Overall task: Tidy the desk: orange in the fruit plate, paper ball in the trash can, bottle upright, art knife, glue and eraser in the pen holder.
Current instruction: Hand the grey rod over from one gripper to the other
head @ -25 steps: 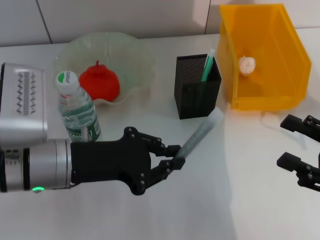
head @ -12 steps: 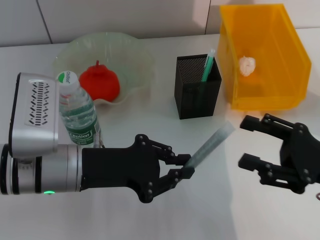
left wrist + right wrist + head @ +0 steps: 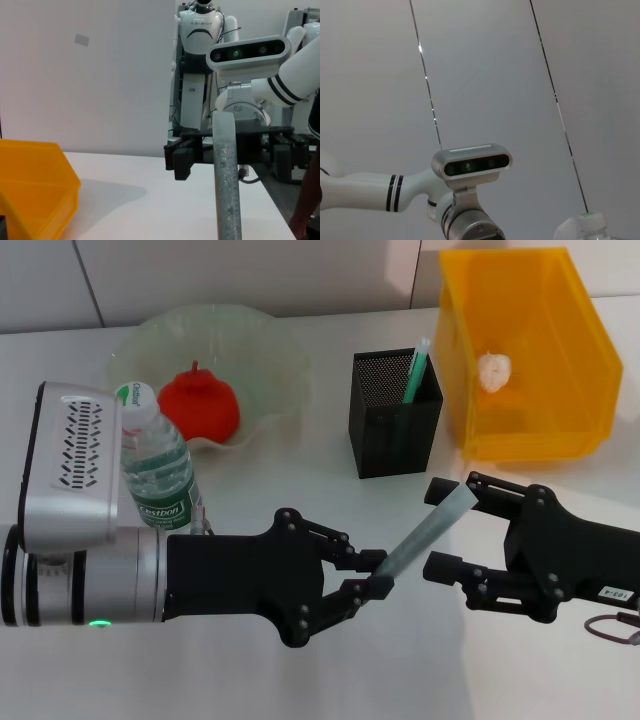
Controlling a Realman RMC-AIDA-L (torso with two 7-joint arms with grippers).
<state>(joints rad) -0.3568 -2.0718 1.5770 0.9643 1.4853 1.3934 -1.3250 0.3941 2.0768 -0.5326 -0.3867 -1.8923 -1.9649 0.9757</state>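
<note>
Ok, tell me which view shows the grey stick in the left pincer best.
The head view: the grey stick shows whole, pinched at its lower end by the left pincer, its tip between the right pincer's open fingers. The left wrist view shows it close, end-on. The right wrist view misses it.

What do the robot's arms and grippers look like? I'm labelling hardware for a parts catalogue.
The left gripper is matte black with jointed linkage fingers, on a silver cylindrical wrist with a vented silver-grey block and a green light. The right gripper is the same black linkage type, with a small white label.
</note>
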